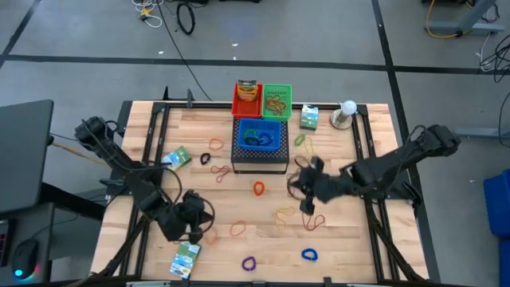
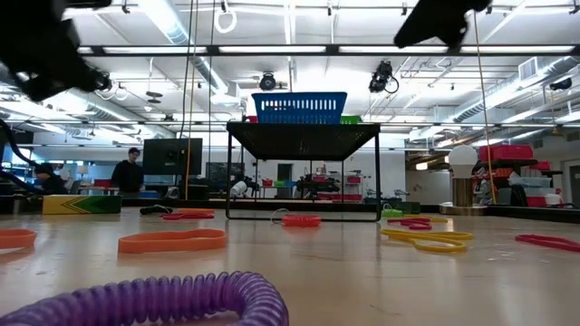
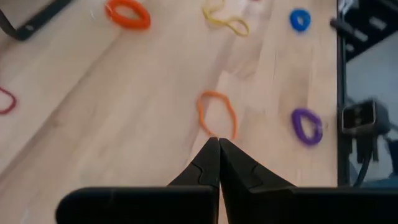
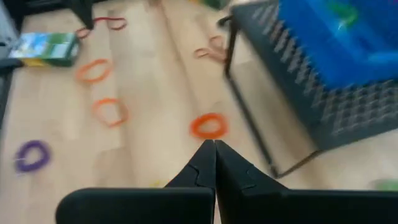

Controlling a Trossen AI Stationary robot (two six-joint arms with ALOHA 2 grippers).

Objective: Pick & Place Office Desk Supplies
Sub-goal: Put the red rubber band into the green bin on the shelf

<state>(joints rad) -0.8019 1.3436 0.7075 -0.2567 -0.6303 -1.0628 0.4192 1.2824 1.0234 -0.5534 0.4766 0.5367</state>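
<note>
We count three green-white boxes [image 1: 177,157] on the desk [image 1: 358,247], three small baskets: red [image 1: 246,101], green [image 1: 277,100] and blue [image 1: 260,135], plus one purple loop [image 1: 249,262] and one blue loop [image 1: 309,255].

Wooden table [image 1: 215,179] strewn with rubber bands [image 1: 259,189], coloured loops [image 1: 309,255], boxes [image 1: 185,261].

Even, bright overhead light, ceiling tube lamps [image 2: 172,20] glaring white in the low view. Counter [image 1: 358,247] evenly lit from above, only soft short shadows under the arms. Low view: purple loop [image 2: 163,299] closest to the lens is fairly sharp, its coils clear to see. Right wrist view has motion blur; blue basket [image 4: 329,43] beyond the right gripper [image 4: 214,144] is smeared, with blown highlights. Left wrist view softer too, orange band [image 3: 216,113] just ahead of the left gripper [image 3: 219,142] is slightly blurred.
</note>
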